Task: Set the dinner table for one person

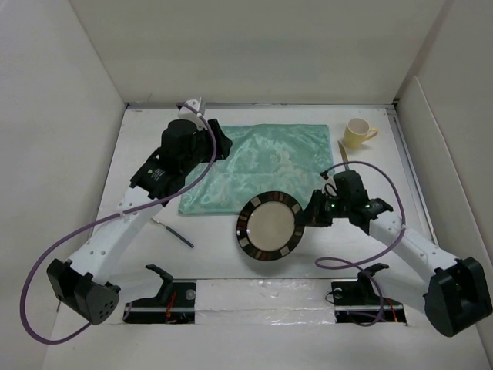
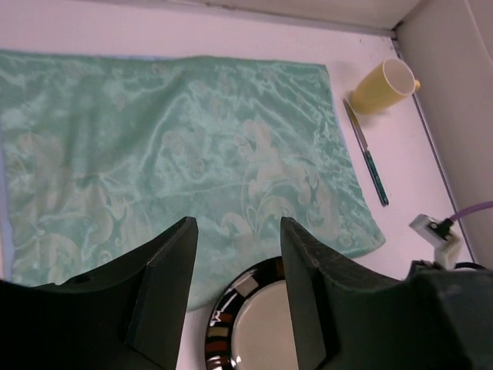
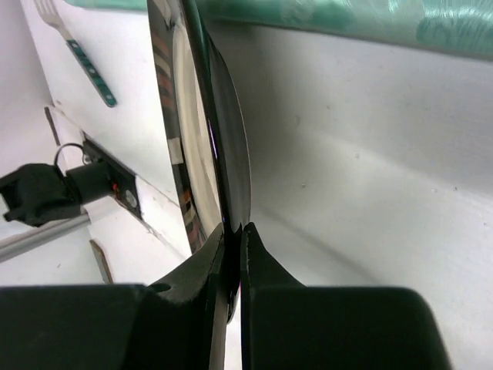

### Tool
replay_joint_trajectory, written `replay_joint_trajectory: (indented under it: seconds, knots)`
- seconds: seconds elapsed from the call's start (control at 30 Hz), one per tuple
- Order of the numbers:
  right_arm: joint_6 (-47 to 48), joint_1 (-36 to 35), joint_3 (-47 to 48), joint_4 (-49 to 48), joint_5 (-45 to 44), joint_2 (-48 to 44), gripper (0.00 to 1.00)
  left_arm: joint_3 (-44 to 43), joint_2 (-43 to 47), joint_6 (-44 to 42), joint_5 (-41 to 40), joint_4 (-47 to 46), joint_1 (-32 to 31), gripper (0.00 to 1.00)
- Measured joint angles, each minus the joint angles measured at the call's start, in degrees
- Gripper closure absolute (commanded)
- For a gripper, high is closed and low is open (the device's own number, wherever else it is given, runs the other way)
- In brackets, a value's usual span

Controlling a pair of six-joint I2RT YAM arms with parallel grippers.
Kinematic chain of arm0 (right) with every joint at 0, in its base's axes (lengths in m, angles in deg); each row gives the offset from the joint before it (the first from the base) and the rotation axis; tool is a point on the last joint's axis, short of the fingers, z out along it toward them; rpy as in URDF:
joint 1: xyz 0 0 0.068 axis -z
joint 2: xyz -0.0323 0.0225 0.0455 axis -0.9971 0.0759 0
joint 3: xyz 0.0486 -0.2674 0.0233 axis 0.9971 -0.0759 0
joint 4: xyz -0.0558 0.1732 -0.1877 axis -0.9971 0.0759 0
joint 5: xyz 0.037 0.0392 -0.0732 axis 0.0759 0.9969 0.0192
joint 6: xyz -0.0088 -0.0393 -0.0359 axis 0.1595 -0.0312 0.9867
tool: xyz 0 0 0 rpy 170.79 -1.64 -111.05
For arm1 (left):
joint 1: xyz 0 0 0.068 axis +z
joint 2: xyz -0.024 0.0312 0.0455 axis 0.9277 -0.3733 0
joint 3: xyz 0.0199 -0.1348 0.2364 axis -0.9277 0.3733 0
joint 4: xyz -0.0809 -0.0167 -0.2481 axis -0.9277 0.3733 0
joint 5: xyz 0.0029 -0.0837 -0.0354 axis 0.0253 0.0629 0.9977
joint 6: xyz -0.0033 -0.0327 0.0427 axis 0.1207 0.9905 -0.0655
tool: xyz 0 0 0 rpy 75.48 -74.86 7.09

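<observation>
The fork (image 1: 176,233) lies on the white desk (image 1: 219,258), on the near side of the left gripper (image 2: 236,221) and well apart from it. From the right gripper it is out past the plate, tines pointing away.

The left gripper hangs over the far left part of the green mat (image 2: 154,139). Its jaws stand wide, with the cloth and part of the plate showing between them, and they grip nothing. The mat is spread flat under this gripper, shiny, with a pale leaf pattern.

The plate (image 1: 268,226) is just to the right of the left gripper and nearer the arm bases. Its far part reaches over the mat's near edge. It has a dark rim with coloured blocks and a plain cream middle. It is raised off the desk.

The right gripper (image 3: 235,235) is at the plate's right side. Its jaws are pinched narrow on the rim, one finger above and one below, so it holds the plate by the edge.

The knife (image 2: 368,158) lies on the desk beyond the right gripper, just beside the mat's right edge, its teal handle toward the gripper.

The yellow cup (image 2: 383,86) stands beyond the knife tip, farthest from both grippers, near the far right corner. Its handle points right, and the inside that shows is plain yellow.
</observation>
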Motion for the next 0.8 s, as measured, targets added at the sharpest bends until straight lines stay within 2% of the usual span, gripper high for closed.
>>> replay_joint_trajectory:
  seconds: [0.1,0.2,0.33,0.57,0.8]
  knots:
    - [0.52,1.09,7.43,6.43,-0.15,-0.90,1.00,-3.91,-0.02,-1.03,-1.68,1.53,1.29,0.54]
    - [0.31,2.58,16.28,7.15,1.14,2.47,1.00,-6.84,0.07,-1.90,-3.04,1.66,2.62,0.52]
    - [-2.03,4.76,25.40,-0.44,2.38,11.10,1.00,-7.21,0.39,-2.54,-3.45,2.14,3.17,0.52]
    - [-6.86,7.39,38.38,-9.27,1.51,33.35,1.00,-4.11,1.18,-2.56,-1.70,2.62,3.17,0.52]
    - [-11.91,8.39,40.81,-12.66,-0.81,44.28,1.00,-1.33,3.32,-2.56,-1.44,3.78,3.17,0.52]
